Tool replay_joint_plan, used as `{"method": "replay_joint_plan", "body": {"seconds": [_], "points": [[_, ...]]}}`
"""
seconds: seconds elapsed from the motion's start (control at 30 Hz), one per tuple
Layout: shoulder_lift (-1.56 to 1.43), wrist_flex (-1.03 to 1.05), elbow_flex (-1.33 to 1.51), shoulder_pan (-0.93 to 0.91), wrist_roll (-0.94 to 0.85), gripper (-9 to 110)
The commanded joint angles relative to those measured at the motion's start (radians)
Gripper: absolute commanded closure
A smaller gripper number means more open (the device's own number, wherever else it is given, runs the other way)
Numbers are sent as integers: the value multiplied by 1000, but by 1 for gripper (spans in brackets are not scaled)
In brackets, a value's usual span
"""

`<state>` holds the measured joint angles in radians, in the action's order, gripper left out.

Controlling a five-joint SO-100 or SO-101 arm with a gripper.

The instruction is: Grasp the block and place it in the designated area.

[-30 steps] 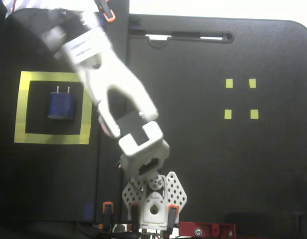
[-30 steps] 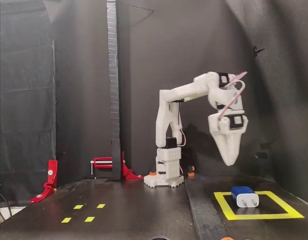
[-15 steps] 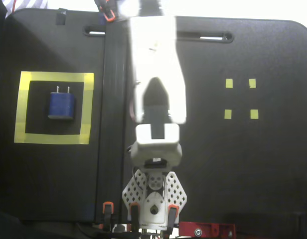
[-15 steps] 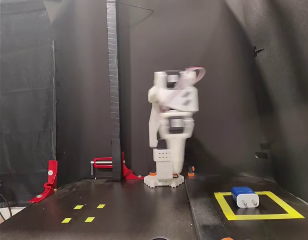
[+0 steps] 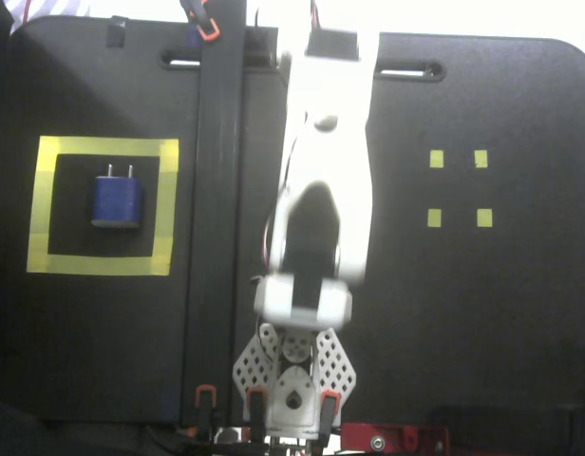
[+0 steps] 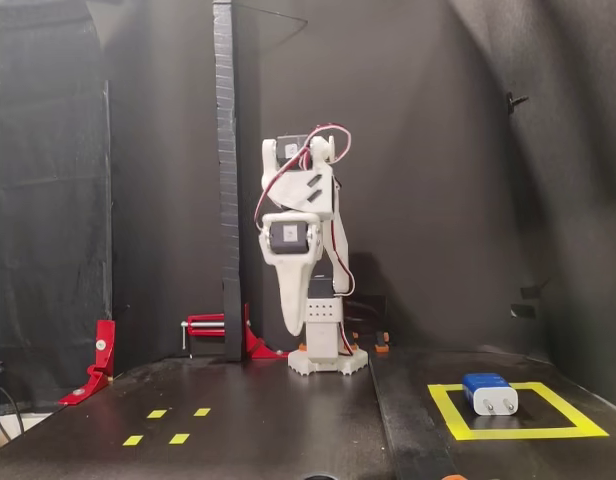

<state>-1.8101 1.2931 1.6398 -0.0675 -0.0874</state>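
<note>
Black curtains close in the scene, and a black table (image 6: 288, 410) carries everything. Block (image 5: 116, 199) sits inside the designated area (image 5: 102, 265), on the black centre of the yellow tape square, prongs pointing toward the far edge in the top-down fixed view; in the front-on fixed view the same block (image 6: 489, 394) lies at right, within the tape outline (image 6: 508, 432), apart from the arm. Four tiny yellow tape squares (image 5: 458, 188) mark the other side of the table, nothing on them. Judging by this layout, the placing looks done: block rests in the square, free of the arm, and what is left seems to be only the arm's return to rest. Arm (image 6: 306, 190) stands folded near its base (image 6: 328, 360), at mid-table, well apart from the block. End effector (image 6: 293, 322) hangs pointing down in front of the base, above the table and touching nothing. It holds nothing. Fingers read as a single tapered shape from this side, and the top-down view is blurred and cuts off the tip, so how far open it is cannot be told. Red clamps (image 6: 100, 360) sit at far left.
</note>
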Motion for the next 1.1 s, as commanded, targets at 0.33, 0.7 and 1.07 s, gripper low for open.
{"method": "replay_joint_plan", "body": {"seconds": [0.33, 0.7, 1.07], "points": [[-623, -525, 634, 6, -46, 102], [-1042, -882, 1083, 20, -46, 102], [-1356, -1028, 1443, 48, -63, 102]]}}
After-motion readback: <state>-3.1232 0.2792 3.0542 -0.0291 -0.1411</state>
